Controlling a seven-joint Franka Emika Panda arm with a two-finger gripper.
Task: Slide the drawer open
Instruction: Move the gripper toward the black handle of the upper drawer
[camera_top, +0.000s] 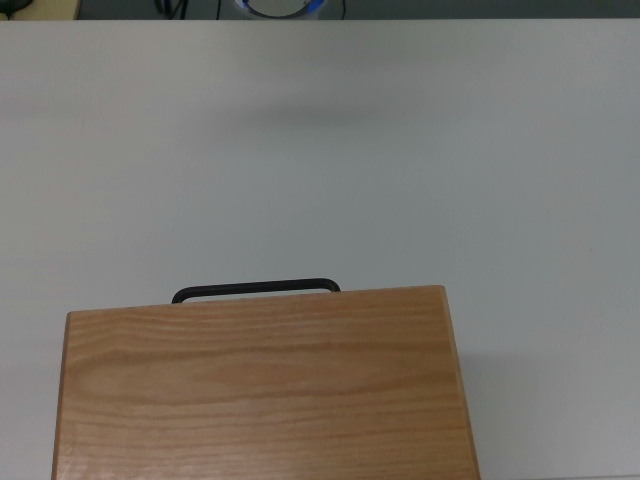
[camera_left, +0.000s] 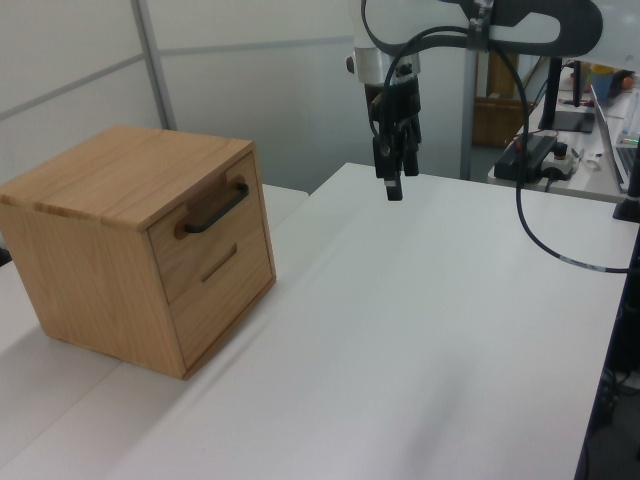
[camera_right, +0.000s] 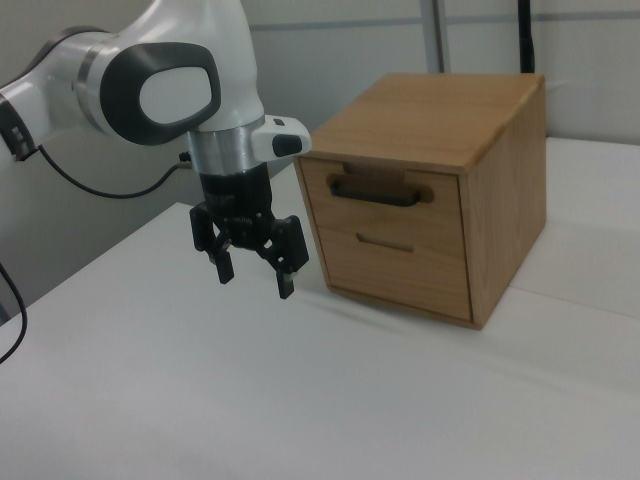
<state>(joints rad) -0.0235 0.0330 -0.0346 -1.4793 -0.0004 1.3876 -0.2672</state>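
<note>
Cabinet (camera_right: 440, 120) light wood, darker grain streaks across top. Drawer (camera_right: 385, 200) same pale wood; handle (camera_right: 375, 192) black. Table (camera_left: 420, 330) plain white. Arm (camera_right: 170, 90) white with dark grey joint panels; gripper (camera_right: 255, 275) black.

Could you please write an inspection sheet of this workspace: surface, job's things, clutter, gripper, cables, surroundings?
Surface: white table, bare around the cabinet.
Job's things: drawer shut, flush with the wooden cabinet; black handle untouched.
Clutter: nothing seen on the table.
Gripper: gripper open, hanging above the table, apart from the drawer, holding nothing.
Cables: black cable loops from the arm down past the table's edge.
Surroundings: grey wall panels; a desk with equipment behind, in the left view.
</note>
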